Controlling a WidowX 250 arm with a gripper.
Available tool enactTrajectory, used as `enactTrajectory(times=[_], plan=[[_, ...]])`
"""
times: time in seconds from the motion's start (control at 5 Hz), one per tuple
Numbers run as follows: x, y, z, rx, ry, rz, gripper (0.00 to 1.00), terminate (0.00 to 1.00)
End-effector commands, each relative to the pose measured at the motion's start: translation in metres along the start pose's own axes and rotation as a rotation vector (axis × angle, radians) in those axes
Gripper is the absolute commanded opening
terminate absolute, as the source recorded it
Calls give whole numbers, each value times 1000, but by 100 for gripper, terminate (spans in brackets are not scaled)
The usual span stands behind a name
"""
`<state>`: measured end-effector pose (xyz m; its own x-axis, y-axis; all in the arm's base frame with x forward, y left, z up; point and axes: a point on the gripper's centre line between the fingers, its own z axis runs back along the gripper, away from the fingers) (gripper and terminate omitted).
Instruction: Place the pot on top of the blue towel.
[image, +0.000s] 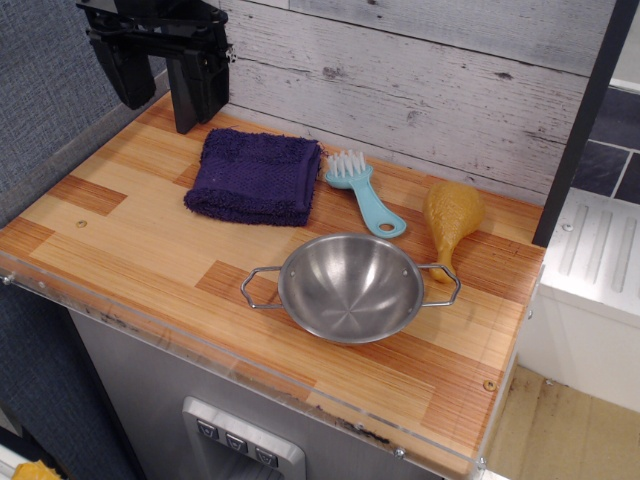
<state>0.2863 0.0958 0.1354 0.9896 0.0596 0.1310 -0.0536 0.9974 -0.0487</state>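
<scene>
1. Gripper (160, 95) at upper left of frame, black, above the back corner of the wooden counter (120, 250); fingers spread apart, nothing between them.
2. Pot (350, 287) sits upright at lower center, empty, on the counter, apart from the gripper.
3. Blue towel (255, 176) folded, upper center-left, nothing on it.
4. Light-blue brush (362, 192) just right of the towel.
5. Toy chicken drumstick (452, 218) right of brush, near the pot's right handle.

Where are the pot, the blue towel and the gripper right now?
pot (348, 290): main camera view, on the inner bottom of the steel bowl.
blue towel (255, 175): main camera view, on the middle of the folded cloth's top.
gripper (160, 85): main camera view, midway between the two black fingers, open and empty.
</scene>
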Motion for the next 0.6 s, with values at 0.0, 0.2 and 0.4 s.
enactTrajectory(times=[0.0,0.2,0.4], plan=[[0,0,0,0,0,0,100,0],[-6,-15,-15,23,20,-56,100,0],[-10,-29,-38,20,33,-116,100,0]])
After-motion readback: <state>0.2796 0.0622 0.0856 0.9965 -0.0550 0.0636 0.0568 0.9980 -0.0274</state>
